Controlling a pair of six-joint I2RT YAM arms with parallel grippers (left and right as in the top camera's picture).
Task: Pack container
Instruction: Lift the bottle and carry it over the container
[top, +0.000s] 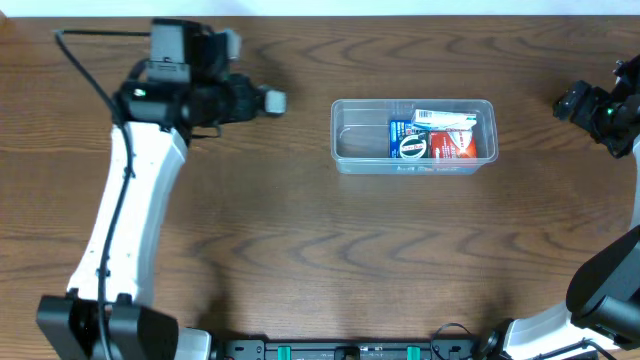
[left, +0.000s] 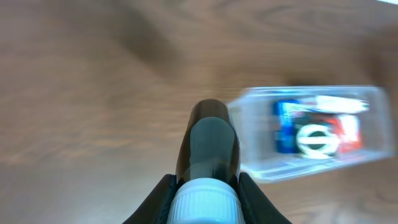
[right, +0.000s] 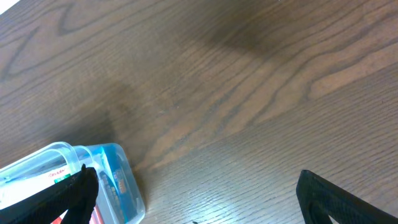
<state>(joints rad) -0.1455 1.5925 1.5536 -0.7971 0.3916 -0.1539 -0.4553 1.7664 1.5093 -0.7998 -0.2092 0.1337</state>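
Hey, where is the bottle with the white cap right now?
The bottle is gripped in the left tool. In the overhead view it sits over the table's left half, to the left of the container and apart from it.

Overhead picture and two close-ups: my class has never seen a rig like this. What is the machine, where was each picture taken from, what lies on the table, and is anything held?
The machine is two robot arms at a wooden table, each ending in a two-finger gripper. The wide picture looks down from above the table. The other two come from a camera on each wrist, so the dark shapes at their lower edges are that arm's own fingers. On the table stands a clear plastic container with a few coloured packets in its right part. The left gripper is shut on a small dark bottle with a white cap. The right gripper is open and empty.
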